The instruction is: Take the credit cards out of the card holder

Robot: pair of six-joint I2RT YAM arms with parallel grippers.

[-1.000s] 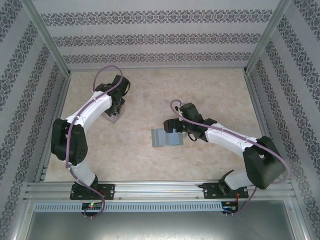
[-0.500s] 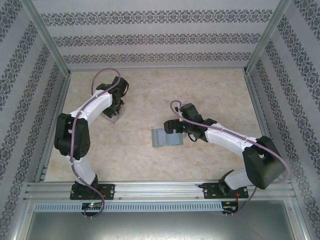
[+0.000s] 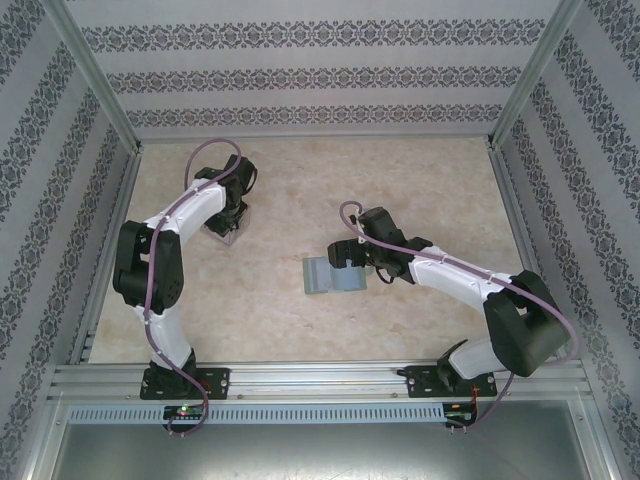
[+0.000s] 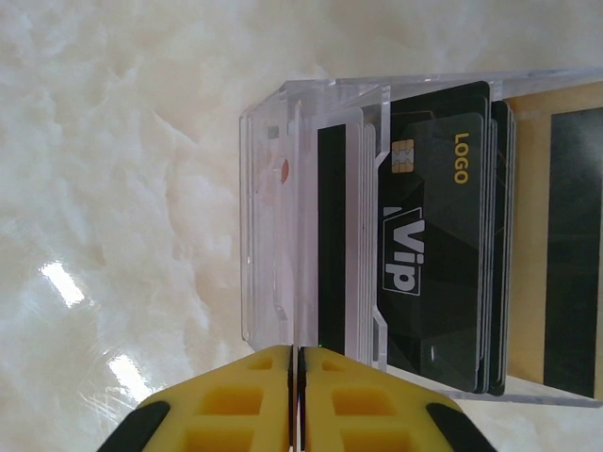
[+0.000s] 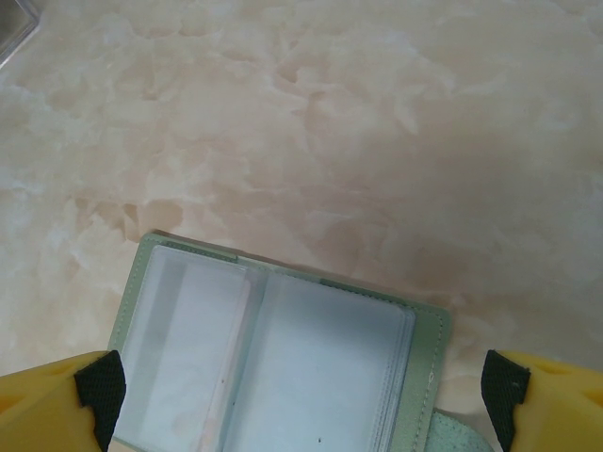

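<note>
Credit cards (image 4: 438, 235) are piling in the box (image 4: 268, 188); left gripper (image 4: 299, 356) above it is just barely parting, right gripper (image 5: 301, 400) staying wide open

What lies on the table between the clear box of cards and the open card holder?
Nothing: the top external view shows bare marble tabletop between the clear box and the card holder.

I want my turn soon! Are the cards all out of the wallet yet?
Nearly, it seems. Done: several cards sit in the clear box. In hand: the left end effector hovers at that box. Left: the card holder shows empty-looking sleeves; others may hide more.
</note>
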